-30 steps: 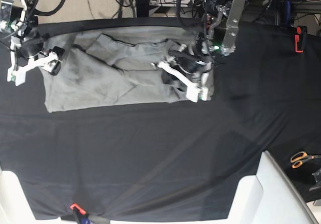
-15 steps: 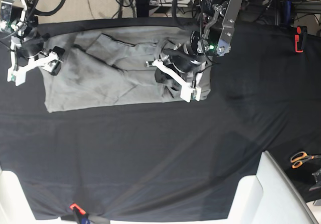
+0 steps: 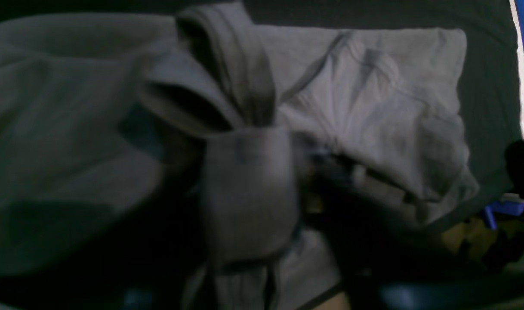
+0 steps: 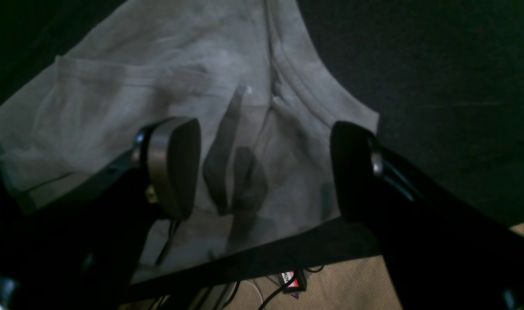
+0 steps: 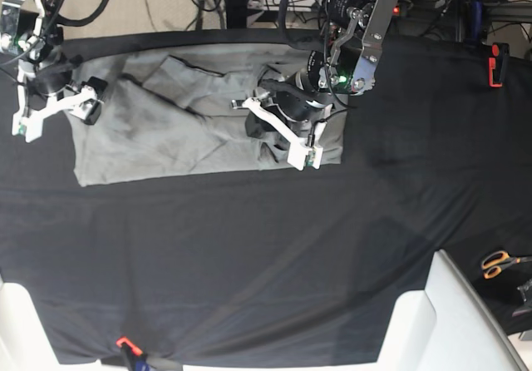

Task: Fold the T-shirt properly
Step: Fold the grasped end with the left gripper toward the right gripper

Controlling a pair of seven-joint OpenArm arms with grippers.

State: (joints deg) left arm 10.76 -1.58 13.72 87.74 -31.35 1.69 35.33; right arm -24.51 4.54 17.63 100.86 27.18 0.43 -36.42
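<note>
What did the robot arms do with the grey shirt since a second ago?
The left tool slid toward the base view's left, dragging its pinched end of the T-shirt over the middle, so the shirt looks narrower. The right tool stayed open at the other end, and the rest of the shirt lay as before on the black cloth.

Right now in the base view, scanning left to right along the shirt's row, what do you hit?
Right gripper → T-shirt → left gripper → bare black table cloth → red clamp on the cloth's edge.
</note>
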